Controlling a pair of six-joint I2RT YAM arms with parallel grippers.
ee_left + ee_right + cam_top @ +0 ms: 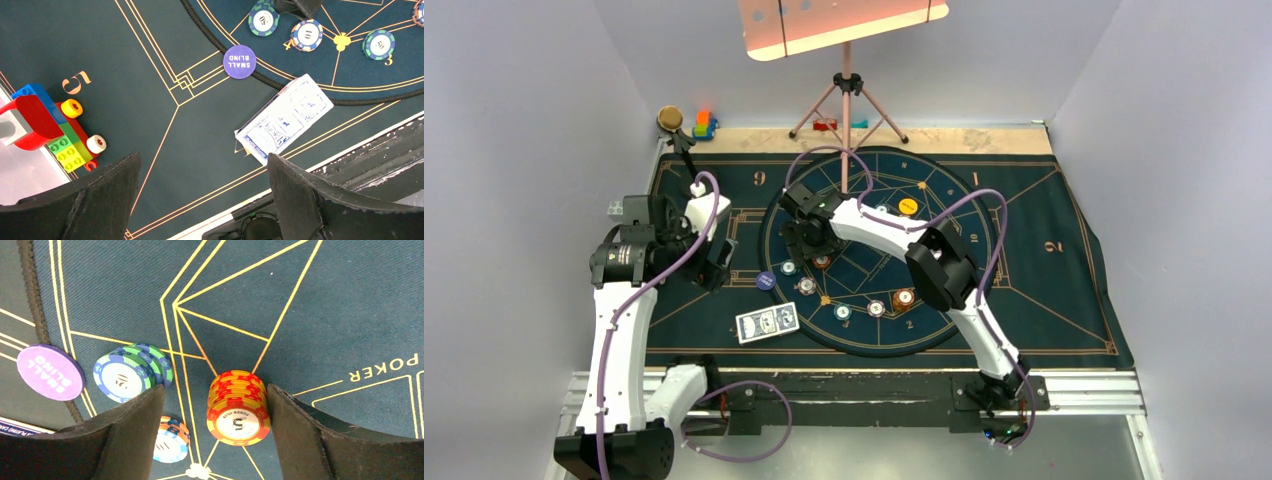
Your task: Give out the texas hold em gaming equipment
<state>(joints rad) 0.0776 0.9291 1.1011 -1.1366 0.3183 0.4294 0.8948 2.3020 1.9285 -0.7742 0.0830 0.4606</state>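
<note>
- So, the right end effector (216, 390) sits low over the dark mat (325, 315) with a red-and-yellow chip stack (239, 415) between its jaws. They're spread wider than the stack. One finger is right up against it (touching or not, can't tell) and the other stands clear, so nothing is gripped.
- The top chip reads "5", with "POKER CLUB" around the rim.
- The left end effector (204, 159) hangs wide open above the mat with nothing in it.
- The purple disc (50, 371) says "SMALL BLIND" and lies on the mat's round black border.
- The green-and-blue chips (131, 374) near it look like "50". In the left wrist view a blue-and-white chip (306, 35) reads "10".
- Printed on the mat: "POKER", plus an orange "5", "4" and "3". From above I can also read 9, 1 and 2.
- The blue-and-white playing card box lies flat near the mat's front edge. The small print on it is too tiny to read.
- Another chip (170, 440) is half hidden behind a right finger, but its number still reads "10".
- The toy blocks (55, 125) are cut off at the frame edge.
</note>
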